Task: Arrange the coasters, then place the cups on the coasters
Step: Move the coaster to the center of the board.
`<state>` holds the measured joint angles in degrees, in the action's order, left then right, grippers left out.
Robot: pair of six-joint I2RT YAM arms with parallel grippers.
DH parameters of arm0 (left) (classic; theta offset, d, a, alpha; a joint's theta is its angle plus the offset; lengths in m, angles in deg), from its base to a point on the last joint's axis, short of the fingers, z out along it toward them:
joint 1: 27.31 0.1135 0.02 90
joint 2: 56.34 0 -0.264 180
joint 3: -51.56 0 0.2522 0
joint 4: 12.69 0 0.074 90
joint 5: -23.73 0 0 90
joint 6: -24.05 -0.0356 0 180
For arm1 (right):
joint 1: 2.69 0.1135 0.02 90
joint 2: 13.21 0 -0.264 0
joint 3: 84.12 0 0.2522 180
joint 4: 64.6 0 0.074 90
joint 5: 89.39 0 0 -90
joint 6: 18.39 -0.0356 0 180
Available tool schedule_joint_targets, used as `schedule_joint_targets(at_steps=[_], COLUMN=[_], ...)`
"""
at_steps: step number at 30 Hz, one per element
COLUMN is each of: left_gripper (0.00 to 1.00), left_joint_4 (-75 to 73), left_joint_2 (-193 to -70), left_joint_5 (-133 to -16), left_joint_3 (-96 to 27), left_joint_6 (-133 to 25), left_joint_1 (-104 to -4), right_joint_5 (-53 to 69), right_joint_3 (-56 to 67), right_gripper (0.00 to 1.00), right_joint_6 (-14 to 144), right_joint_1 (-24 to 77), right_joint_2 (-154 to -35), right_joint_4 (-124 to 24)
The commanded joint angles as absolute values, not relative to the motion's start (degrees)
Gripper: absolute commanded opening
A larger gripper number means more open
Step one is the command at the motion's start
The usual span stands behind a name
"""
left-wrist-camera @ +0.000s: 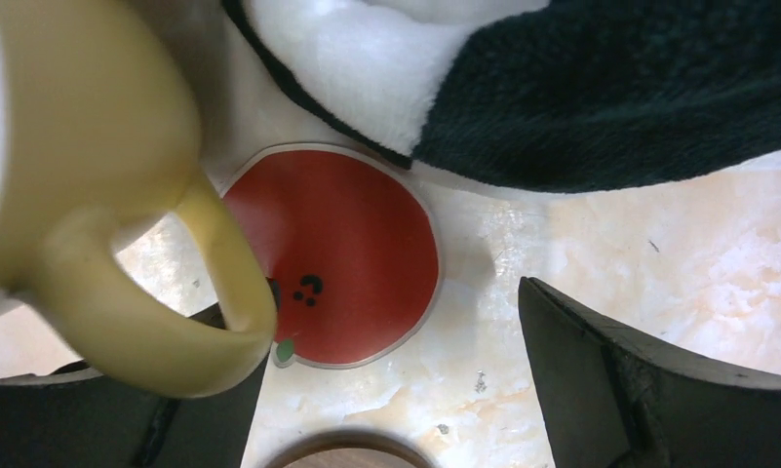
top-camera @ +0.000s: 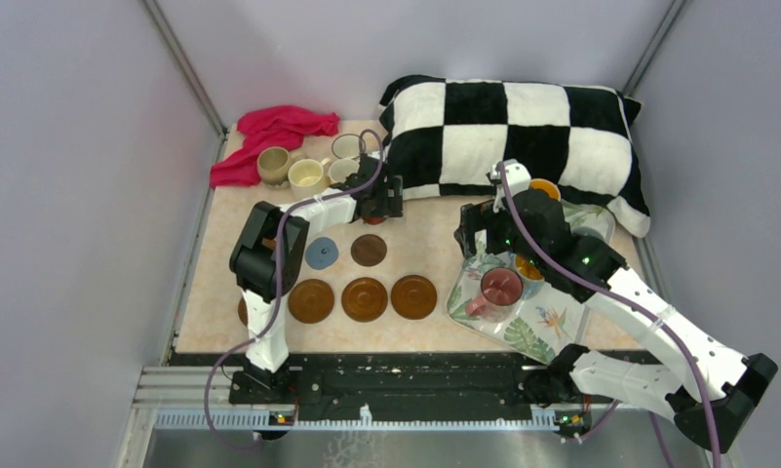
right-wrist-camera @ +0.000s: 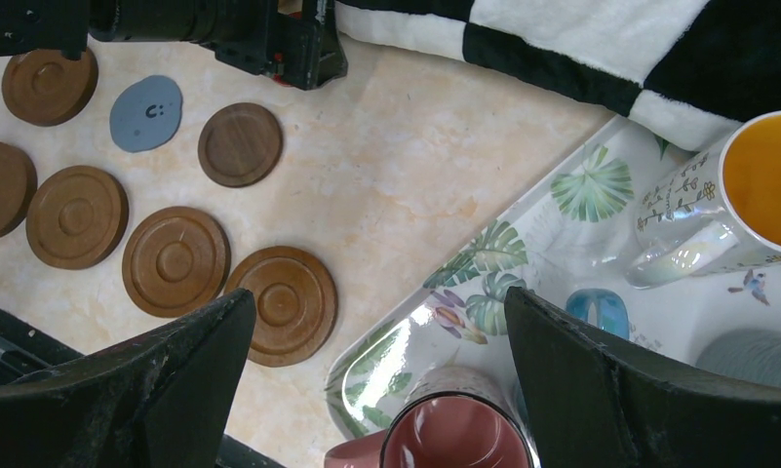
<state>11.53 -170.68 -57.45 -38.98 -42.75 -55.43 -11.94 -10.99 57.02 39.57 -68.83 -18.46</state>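
Found left pincer (left-wrist-camera: 386, 380) released, straddling red coaster (left-wrist-camera: 347, 253) at pillow's (left-wrist-camera: 610, 97) 8 o'clock, likely for dragging toward coaster row (top-camera: 365, 297), and right pincer (right-wrist-camera: 378, 327) released above tray's (right-wrist-camera: 523, 244) pink cup (right-wrist-camera: 454, 439).

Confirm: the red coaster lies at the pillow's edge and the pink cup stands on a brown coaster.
No: the pink cup stands on the leaf-print tray, as the right wrist view shows. The red coaster is right.

I see a black-and-white checked pillow (top-camera: 513, 127), a crimson cloth (top-camera: 279, 127), a red coaster (left-wrist-camera: 357, 253) with a black face, a yellow cup (left-wrist-camera: 84, 127), one blue-grey coaster (right-wrist-camera: 145, 112) among brown coasters (right-wrist-camera: 175, 260), and a white tray (right-wrist-camera: 484, 258) printed with green leaves.
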Motion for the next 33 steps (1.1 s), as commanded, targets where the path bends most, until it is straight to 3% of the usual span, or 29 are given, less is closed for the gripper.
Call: schedule_joint_targets(at_steps=[1,25,33], left_gripper=[0.98,0.99,0.99], left_joint_4=[8.9,7.3,8.2], left_joint_2=[-172.1,-168.2,-165.8], left_joint_5=[-58.9,-61.2,-52.5], left_joint_3=[-41.6,-32.7,-35.7], left_joint_6=[-43.8,-39.1,-42.8], left_joint_1=[-55.4,-61.1,-61.1], right_joint_5=[-12.9,-12.9,-13.0], right_joint_3=[-9.2,-9.4,-9.3], right_gripper=[0.99,0.99,0.99], right_joint_6=[57.0,57.1,57.1], right_joint_1=[39.8,39.8,39.8], right_joint_2=[-68.5,-68.5,-68.5], right_joint_4=[-20.4,-20.5,-20.5])
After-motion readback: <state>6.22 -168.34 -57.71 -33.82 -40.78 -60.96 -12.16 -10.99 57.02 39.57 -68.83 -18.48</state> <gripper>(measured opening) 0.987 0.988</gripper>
